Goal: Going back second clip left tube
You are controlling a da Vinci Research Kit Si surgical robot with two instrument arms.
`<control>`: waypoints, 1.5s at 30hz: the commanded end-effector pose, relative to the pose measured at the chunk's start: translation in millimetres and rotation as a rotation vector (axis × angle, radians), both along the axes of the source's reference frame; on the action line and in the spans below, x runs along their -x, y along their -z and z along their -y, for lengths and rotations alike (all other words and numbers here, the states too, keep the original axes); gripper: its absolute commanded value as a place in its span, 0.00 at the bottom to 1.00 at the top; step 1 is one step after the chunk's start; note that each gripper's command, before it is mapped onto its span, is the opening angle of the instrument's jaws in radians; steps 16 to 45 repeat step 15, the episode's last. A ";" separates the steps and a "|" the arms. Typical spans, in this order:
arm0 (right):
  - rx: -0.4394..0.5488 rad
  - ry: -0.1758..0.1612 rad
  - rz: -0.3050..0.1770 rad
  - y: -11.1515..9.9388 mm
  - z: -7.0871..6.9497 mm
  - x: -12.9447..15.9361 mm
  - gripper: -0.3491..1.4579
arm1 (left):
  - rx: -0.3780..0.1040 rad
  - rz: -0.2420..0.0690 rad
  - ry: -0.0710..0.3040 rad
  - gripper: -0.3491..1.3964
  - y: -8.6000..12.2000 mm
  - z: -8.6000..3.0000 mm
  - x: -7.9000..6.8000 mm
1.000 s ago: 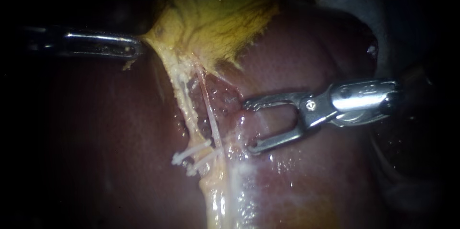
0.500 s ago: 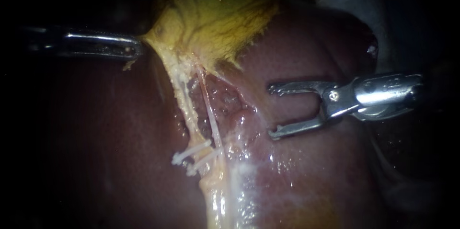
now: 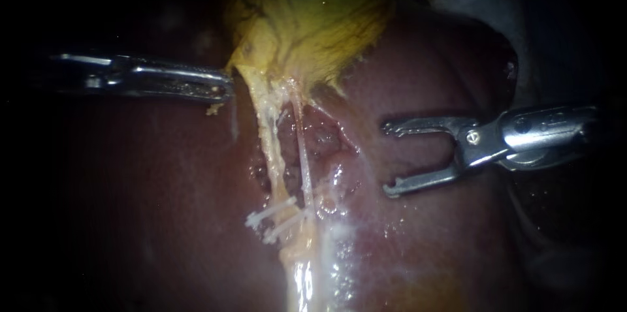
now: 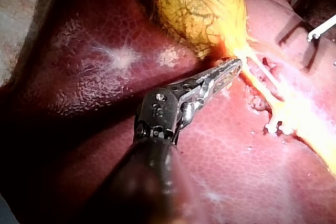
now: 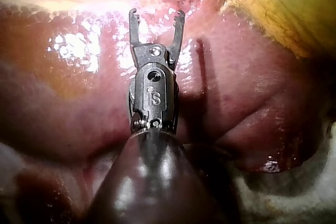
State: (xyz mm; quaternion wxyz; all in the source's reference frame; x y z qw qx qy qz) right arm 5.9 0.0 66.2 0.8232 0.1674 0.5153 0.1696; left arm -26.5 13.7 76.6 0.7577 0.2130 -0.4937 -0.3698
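Left tube (image 3: 270,149): centre of frame, running from the gallbladder (image 3: 313,18) neck at upper centre down to lower centre, stretched straight. 2 clips (image 3: 269,211) sit across its lower end, side by side, just left of centre. The thinner right tube (image 3: 304,155) is just beside it.

Left instrument (image 3: 222,88) enters mid-left with its jaws clamped on the gallbladder edge. I'd say that's to tension both tubes and lift them off the liver (image 3: 424,234).

Right instrument (image 3: 387,158) is at mid-right, jaws spread wide and empty, tips facing the tubes but well apart from them.

Judgement: both clips look seated and this is the retreat step. Main risk is a jaw tip catching the thin tube.
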 end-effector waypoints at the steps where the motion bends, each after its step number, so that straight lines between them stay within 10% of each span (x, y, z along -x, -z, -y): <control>1: 0.000 0.000 -0.001 0.0 0.0 0.1 0.53 | -0.005 -0.002 -0.001 0.00 -0.4 0.0 0.2; 45: -0.006 0.013 -0.008 0.1 0.2 0.2 0.52 | -0.014 -0.002 -0.018 0.00 -1.7 0.0 0.2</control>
